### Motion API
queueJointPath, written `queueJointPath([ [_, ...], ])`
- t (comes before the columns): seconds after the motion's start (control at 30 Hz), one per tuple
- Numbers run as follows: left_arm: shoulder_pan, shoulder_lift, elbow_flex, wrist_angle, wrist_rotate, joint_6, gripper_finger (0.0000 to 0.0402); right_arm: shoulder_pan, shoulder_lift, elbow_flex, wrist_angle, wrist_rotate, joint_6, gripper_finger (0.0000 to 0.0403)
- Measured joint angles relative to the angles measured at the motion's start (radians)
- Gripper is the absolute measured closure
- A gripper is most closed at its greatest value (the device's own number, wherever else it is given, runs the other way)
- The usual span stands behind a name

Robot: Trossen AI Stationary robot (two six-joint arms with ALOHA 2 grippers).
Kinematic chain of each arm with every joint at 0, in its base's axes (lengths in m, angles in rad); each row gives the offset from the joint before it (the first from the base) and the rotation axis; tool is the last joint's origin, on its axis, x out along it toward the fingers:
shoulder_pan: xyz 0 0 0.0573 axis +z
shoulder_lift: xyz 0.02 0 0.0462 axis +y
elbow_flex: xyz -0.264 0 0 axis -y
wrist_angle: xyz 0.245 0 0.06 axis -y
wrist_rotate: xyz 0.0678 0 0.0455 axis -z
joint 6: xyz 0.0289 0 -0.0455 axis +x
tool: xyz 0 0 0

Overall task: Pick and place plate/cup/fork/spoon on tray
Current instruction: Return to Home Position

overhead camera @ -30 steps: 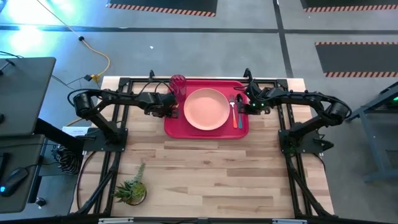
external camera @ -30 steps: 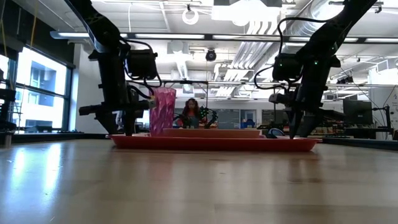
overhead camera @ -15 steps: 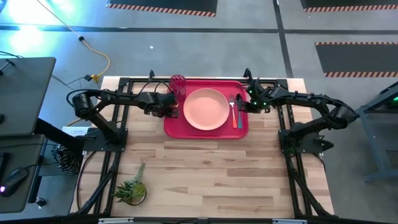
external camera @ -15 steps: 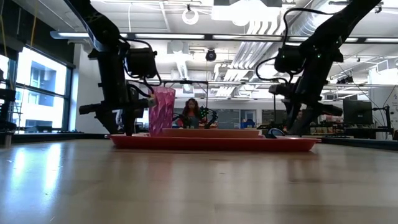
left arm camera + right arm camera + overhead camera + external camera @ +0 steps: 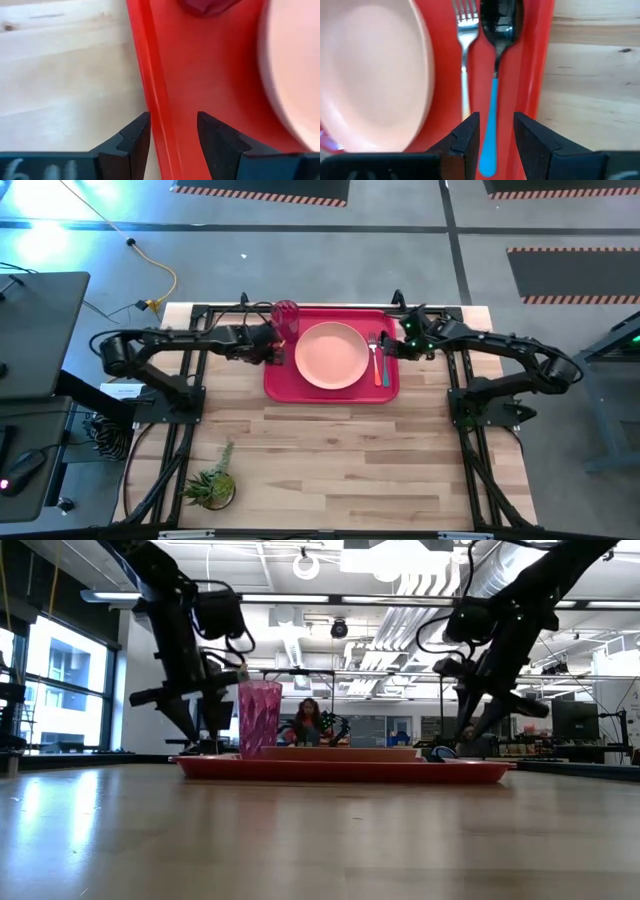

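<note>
The red tray point(image 5: 282, 385) lies flat on the wooden table, at its far middle. On the tray rest the peach plate point(image 5: 331, 355), the magenta cup point(image 5: 286, 315) upright at the far left corner, and the fork point(image 5: 374, 352) and teal-handled spoon point(image 5: 385, 365) side by side on the right. My left gripper point(image 5: 172, 120) hangs open above the tray's left rim point(image 5: 150, 75), one finger on either side. My right gripper point(image 5: 496, 120) hangs open above the spoon's handle point(image 5: 491, 125). Neither touches anything.
A small potted plant point(image 5: 211, 485) stands near the front left of the table. Bare wood stretches from the tray to the near edge. Black frame rails point(image 5: 470, 410) run along both sides. A person point(image 5: 308, 720) sits far behind the table.
Both grippers have risen from the tray's sides and tipped a little less steeply. Neither one has moved noticeably toward the table's left or right edge. The tray and everything on it have stayed in place.
</note>
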Motion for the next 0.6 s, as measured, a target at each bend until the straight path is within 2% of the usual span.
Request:
queueJointPath([
  [0.3, -0.001, -0.166, 0.000, -0.100, 0.003, 0.064, 0.0250, 0.020, -0.094, 0.000, 0.048, -0.071, 0.059, 0.0293],
  [0.43, -0.003, -0.254, 0.000, -0.111, 0.032, 0.138, 0.0249, 0.060, -0.147, 0.000, 0.152, -0.094, 0.061, 0.0293],
  [0.6, -0.042, -0.388, 0.000, -0.107, 0.042, 0.200, 0.0251, 0.136, -0.211, 0.000, 0.333, -0.067, 0.061, 0.0293],
])
